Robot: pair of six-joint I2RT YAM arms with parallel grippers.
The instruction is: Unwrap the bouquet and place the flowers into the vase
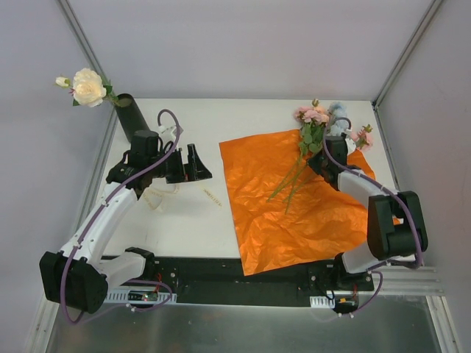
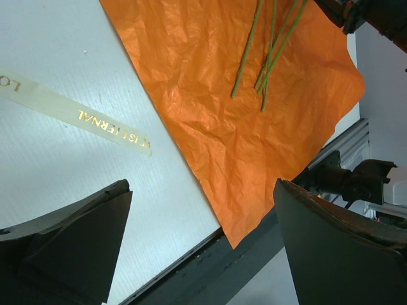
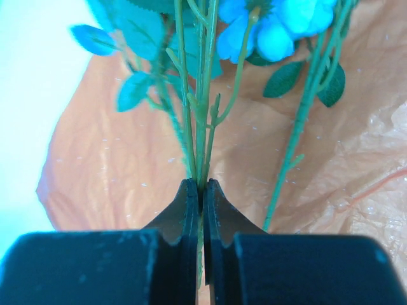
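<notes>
Already one cream rose [image 1: 88,87] stands in the vase [image 1: 131,116] at far left.
Beside it the left gripper [image 1: 185,163] holds its jaws wide apart over the table [image 1: 191,220]; the right gripper [image 3: 200,190] has its jaws clamped on green stems [image 3: 202,127] of the flowers [image 1: 315,118] lying on the spread orange paper [image 1: 294,220].

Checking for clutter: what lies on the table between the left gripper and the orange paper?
A cream ribbon strip, visible in the top and left wrist views.

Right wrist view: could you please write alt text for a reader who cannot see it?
The right gripper is shut on a few thin green flower stems rising from its fingertips. Leaves and blue-tinted blooms fill the top, with crinkled orange paper behind.
</notes>
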